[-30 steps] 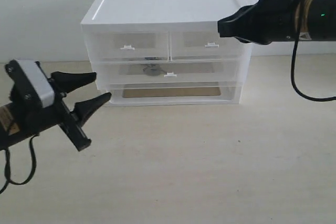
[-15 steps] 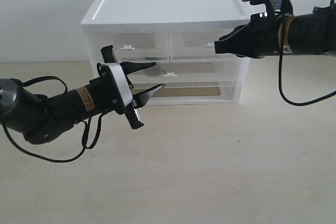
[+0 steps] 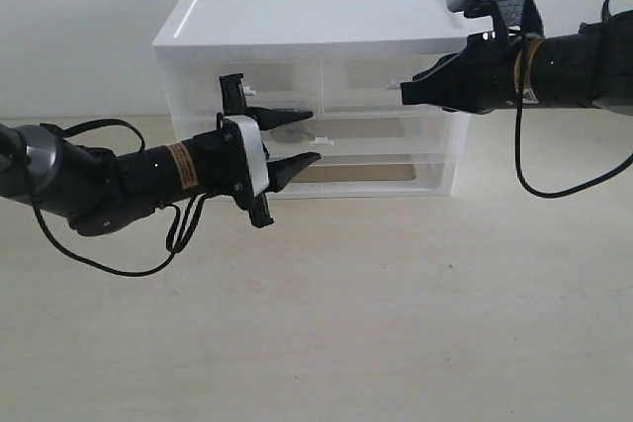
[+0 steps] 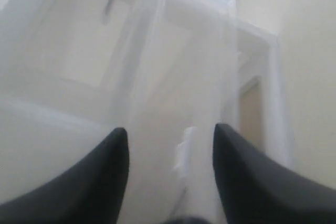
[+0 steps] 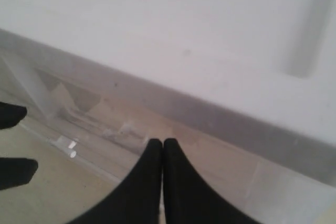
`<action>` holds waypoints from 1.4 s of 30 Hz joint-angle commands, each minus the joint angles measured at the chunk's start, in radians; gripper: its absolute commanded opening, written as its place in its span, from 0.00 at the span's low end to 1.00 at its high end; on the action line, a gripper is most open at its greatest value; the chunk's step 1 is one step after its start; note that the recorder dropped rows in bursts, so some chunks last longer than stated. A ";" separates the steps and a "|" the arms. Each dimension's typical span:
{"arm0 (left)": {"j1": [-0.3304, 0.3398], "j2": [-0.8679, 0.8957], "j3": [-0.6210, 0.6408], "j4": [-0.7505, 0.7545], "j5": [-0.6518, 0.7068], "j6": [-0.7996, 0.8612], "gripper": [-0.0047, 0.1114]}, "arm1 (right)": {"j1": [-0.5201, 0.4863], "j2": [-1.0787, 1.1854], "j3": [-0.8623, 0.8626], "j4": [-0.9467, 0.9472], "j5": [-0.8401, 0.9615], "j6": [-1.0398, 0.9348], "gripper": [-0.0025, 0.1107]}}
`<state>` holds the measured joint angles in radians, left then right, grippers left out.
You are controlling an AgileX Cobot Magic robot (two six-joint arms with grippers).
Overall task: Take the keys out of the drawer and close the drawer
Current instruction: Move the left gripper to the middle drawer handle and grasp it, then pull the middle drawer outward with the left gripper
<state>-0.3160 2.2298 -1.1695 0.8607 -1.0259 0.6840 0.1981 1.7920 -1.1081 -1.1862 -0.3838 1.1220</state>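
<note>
The drawer (image 3: 396, 131) is the wide translucent one in the middle of the white cabinet, and its front sits flush with the cabinet. Its white tab handle (image 3: 319, 140) lies just past the tips of my left gripper (image 3: 315, 135), which is open, one finger above the tab and one below. In the left wrist view the handle (image 4: 184, 150) shows between the fingers (image 4: 113, 150) of the left gripper (image 4: 169, 131), untouched. The keys (image 3: 288, 129) show only dimly through the drawer front. My right gripper (image 3: 406, 94) is shut and empty, level with the upper right drawer; its tips (image 5: 162, 143) press together.
Two half-width drawers (image 3: 257, 86) sit above the wide one, and an open-fronted base frame (image 3: 435, 173) lies below it. The cabinet top (image 3: 316, 7) is flat and white, backed by a wall. The beige tabletop (image 3: 376, 303) spreads in front. Cables hang from both arms.
My left arm has swung in from the far left to the drawer front, its open fingers now bracketing the handle. The right gripper has shifted slightly down.
</note>
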 commanded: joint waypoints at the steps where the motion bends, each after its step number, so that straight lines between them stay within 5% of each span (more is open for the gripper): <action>1: -0.019 0.011 0.041 0.156 0.047 0.003 0.40 | 0.001 -0.001 -0.012 0.006 0.014 -0.016 0.02; 13: -0.064 0.011 0.044 -0.262 0.040 0.401 0.40 | 0.001 -0.001 -0.012 0.020 0.012 -0.024 0.02; 25: -0.066 0.012 0.009 -0.232 0.105 0.402 0.40 | 0.001 -0.001 -0.012 0.020 0.010 -0.029 0.02; 32: -0.066 0.012 -0.020 -0.235 0.123 0.416 0.24 | 0.001 -0.001 -0.012 0.022 0.010 -0.031 0.02; 42: -0.068 0.052 -0.064 -0.155 0.182 0.416 0.22 | 0.001 -0.001 -0.012 0.022 0.008 -0.031 0.02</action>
<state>-0.3839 2.2690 -1.2256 0.7221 -0.8693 1.1044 0.1996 1.7920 -1.1100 -1.1808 -0.3821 1.0995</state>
